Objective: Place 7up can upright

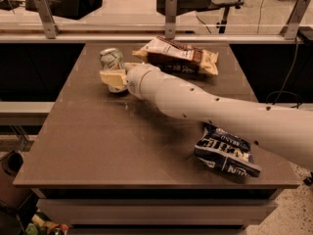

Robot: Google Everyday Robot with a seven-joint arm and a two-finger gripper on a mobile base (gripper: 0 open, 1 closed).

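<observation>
Currently, the gripper [113, 78] is positioned near the far-left corner of the counter [98, 146], with its cream-coloured fingers opening around the lower part of the 7up can [111, 58]. The can stands close to upright, silver top end uppermost. The can base appears to rest on the counter surface. The white arm [205, 109] extends diagonally from the right edge toward that corner. A brown snack bag [176, 57] lies along the far edge, just beside the wrist. A dark blue snack bag [226, 152] lies near the front-right corner.
</observation>
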